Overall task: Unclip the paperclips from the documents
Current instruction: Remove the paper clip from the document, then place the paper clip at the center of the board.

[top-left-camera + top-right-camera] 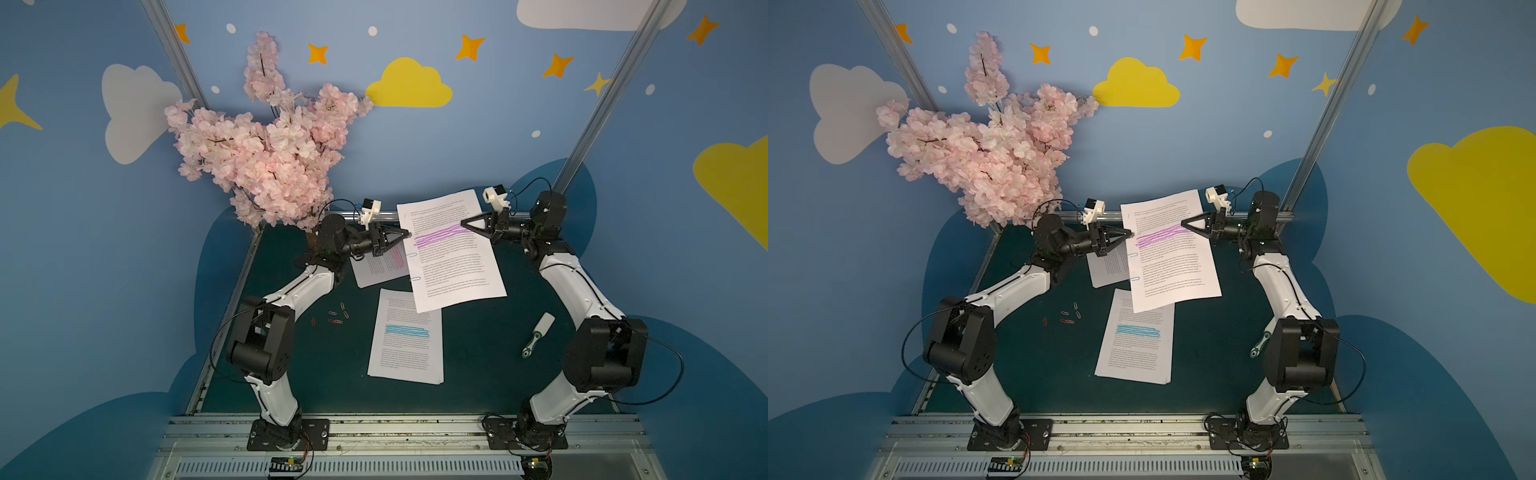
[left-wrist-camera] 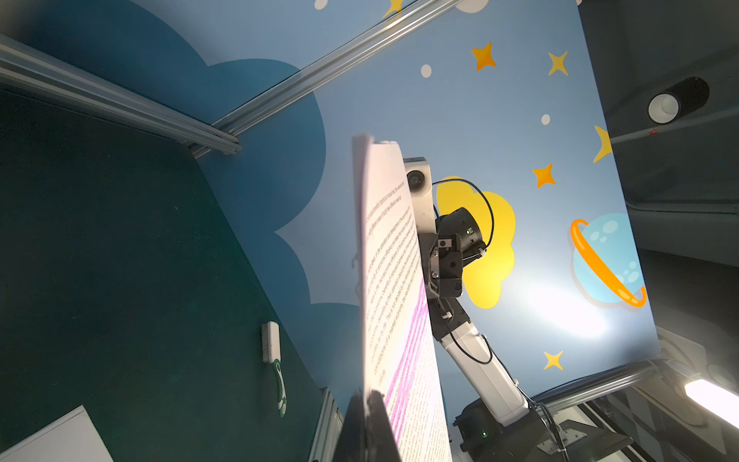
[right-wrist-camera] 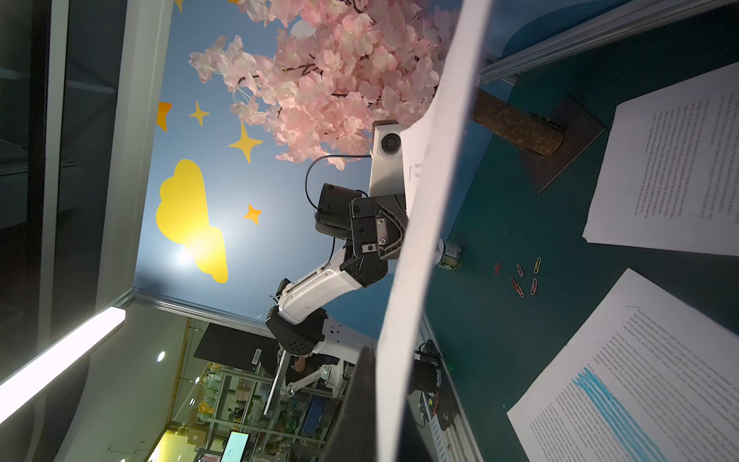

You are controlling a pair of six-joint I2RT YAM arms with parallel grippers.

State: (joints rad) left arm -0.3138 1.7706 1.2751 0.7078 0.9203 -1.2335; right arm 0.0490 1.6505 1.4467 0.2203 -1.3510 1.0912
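The purple-banded document (image 1: pixel 453 266) hangs above the far surface (image 1: pixel 490 365), its left edge pinched in the closed left claw (image 1: pixel 407 235) and its right edge in the closed right claw (image 1: pixel 464 223), both forearms reaching inward. 2 clipped paperclips (image 1: pixel 412 254) sit on that left edge; loose paperclips (image 1: pixel 334 314) lie on bare surface by the left arm, apart from the flat blue-banded document (image 1: pixel 405 345).

Blue walls (image 1: pixel 415 145) are enclosing a dark green tabletop (image 1: pixel 478 353), with a yellow cloud (image 1: pixel 409 83), a white cloud (image 1: pixel 129 112) and orange stars (image 1: pixel 469 47) decorating them. Aluminium posts (image 1: pixel 615 91) are running up the far corners. A pink blossom tree (image 1: pixel 266 153) is standing at the far left corner. A ringed planet (image 2: pixel 604 260) is showing on one wall. Outside, a strip light (image 3: pixel 60 360) is glowing and cluttered shelves (image 3: pixel 248 400) are standing beyond.
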